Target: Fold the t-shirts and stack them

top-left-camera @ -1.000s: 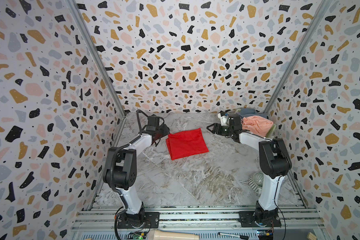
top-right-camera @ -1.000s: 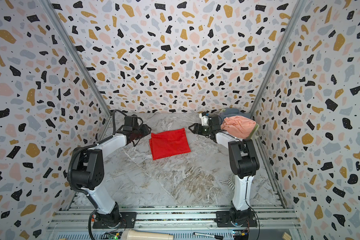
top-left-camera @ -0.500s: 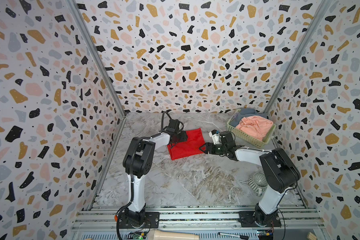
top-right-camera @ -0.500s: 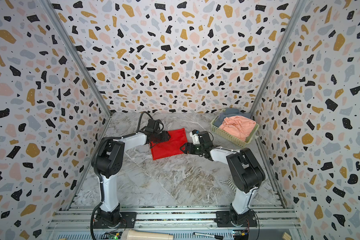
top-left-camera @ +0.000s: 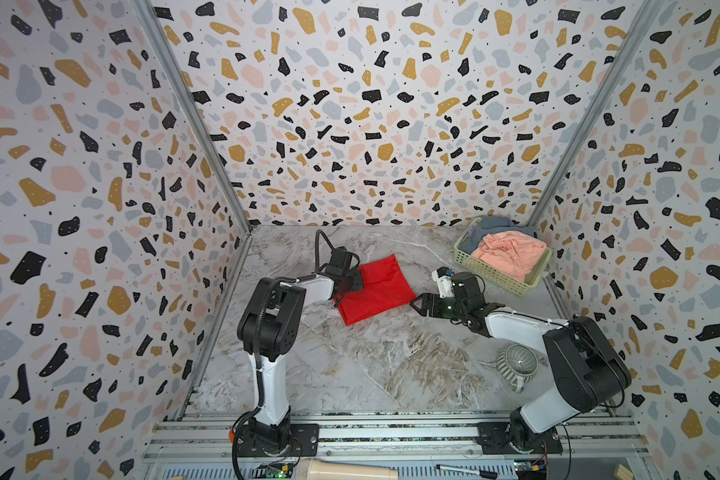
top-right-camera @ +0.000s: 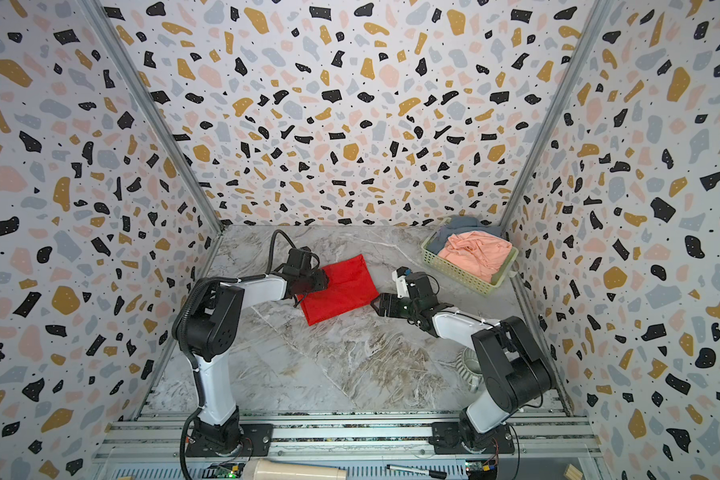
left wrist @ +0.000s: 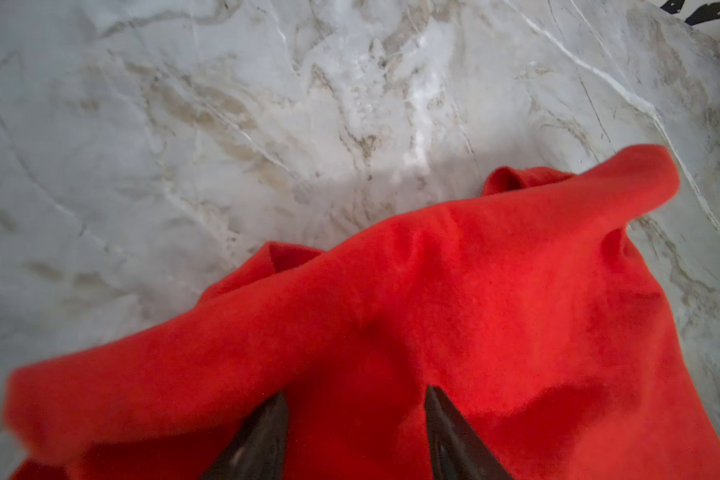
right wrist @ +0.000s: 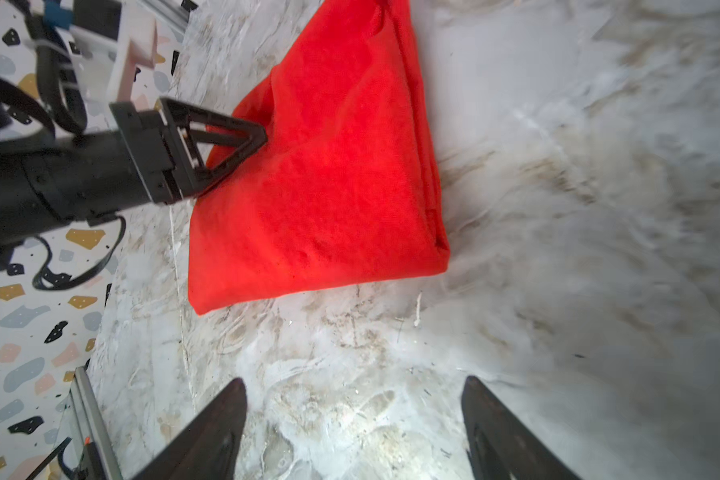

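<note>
The marble table [top-left-camera: 391,365] fills the floor of the cell, and on its far half, a little left of the middle, lies the red shirt [top-left-camera: 377,289], folded into a rough rectangle set at a slant in both top views. In the far right corner stands the basket [top-left-camera: 491,272], with the pink shirt [top-left-camera: 508,251] heaped in it and the grey-blue shirt [top-left-camera: 495,222] showing behind that, at the basket's far end; both are well apart from either gripper. The left gripper [top-left-camera: 352,286] sits at the red shirt's left edge. In the left wrist view its 2 fingers [left wrist: 267,436] stand about half apart with their tips down on the red cloth [left wrist: 474,311], which runs unbroken across the gap between them, rumpled and lifted into a ridge beyond the tips; no pinch on the cloth shows. The right wrist view shows 1 finger [right wrist: 242,137] of that gripper touching the shirt's left side [right wrist: 329,166]. The right gripper [top-left-camera: 418,305] hovers low over bare table just right of the shirt's near right corner, pointing left toward it, not touching. Its jaws are spread wide and hold nothing, with only marble between the tips [right wrist: 352,382]. The ribbed mug [top-left-camera: 516,365] stands on the near right of the table, beside the right arm.
</note>
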`<state>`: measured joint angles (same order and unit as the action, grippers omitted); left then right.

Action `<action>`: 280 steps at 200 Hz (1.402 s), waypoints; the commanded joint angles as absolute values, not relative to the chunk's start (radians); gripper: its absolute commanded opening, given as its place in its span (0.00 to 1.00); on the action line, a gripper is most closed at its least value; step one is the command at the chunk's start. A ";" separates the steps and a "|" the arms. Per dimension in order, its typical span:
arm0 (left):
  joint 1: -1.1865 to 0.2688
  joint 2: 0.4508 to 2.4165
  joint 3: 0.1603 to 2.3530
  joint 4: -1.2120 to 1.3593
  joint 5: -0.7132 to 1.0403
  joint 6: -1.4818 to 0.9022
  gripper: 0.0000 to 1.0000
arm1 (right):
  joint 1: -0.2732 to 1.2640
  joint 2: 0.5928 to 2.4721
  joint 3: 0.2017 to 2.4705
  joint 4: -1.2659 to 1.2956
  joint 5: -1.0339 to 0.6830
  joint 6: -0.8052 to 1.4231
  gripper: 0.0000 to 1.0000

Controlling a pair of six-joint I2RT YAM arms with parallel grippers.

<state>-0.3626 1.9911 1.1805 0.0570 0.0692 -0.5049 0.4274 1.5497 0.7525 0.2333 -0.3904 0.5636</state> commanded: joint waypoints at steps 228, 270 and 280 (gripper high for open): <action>-0.956 2.067 1.462 -0.083 0.233 -0.412 0.56 | 0.005 1.031 0.586 -0.083 -0.204 0.476 0.86; -1.033 2.211 1.630 -0.181 0.158 -0.346 0.56 | -0.105 0.973 0.617 -0.125 -0.198 0.463 0.89; -1.034 2.245 1.653 -0.183 0.147 -0.363 0.56 | -0.130 0.956 0.622 -0.133 -0.189 0.462 0.91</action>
